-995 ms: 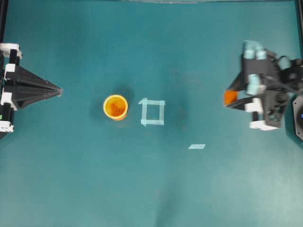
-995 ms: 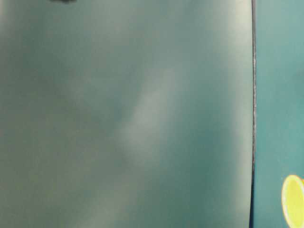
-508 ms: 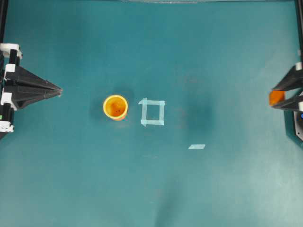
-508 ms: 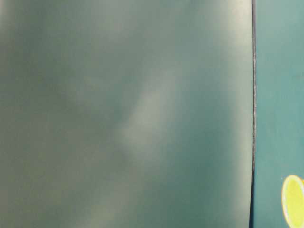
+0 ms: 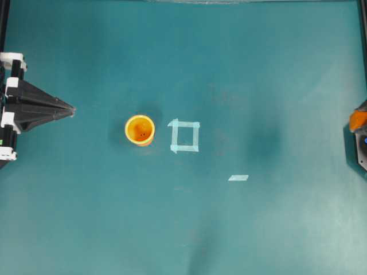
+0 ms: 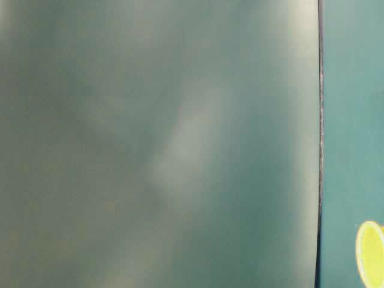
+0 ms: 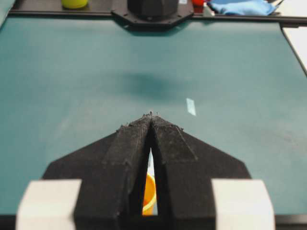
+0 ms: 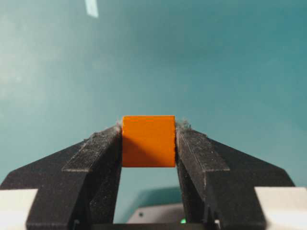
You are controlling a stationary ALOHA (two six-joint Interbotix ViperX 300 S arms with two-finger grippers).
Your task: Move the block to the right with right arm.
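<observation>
The block (image 8: 148, 141), a small plain orange cube, is pinched between the two black fingers of my right gripper (image 8: 148, 127), which is shut on it and holds it above the teal table. In the overhead view only the block (image 5: 358, 120) shows at the far right edge; most of that gripper is out of frame. My left gripper (image 5: 71, 109) rests at the left edge, its jaws shut to a point (image 7: 151, 116) with nothing between them.
A yellow-orange cup (image 5: 140, 130) stands left of centre, beside a pale tape square (image 5: 184, 136). A short tape strip (image 5: 238, 177) lies further right. The right arm's base (image 5: 359, 150) sits at the right edge. The table-level view is mostly blur, with the cup's rim (image 6: 371, 252) showing.
My right gripper has carried the block to the right, from inside the table to the very right edge of the overhead view. The left arm has not moved.
</observation>
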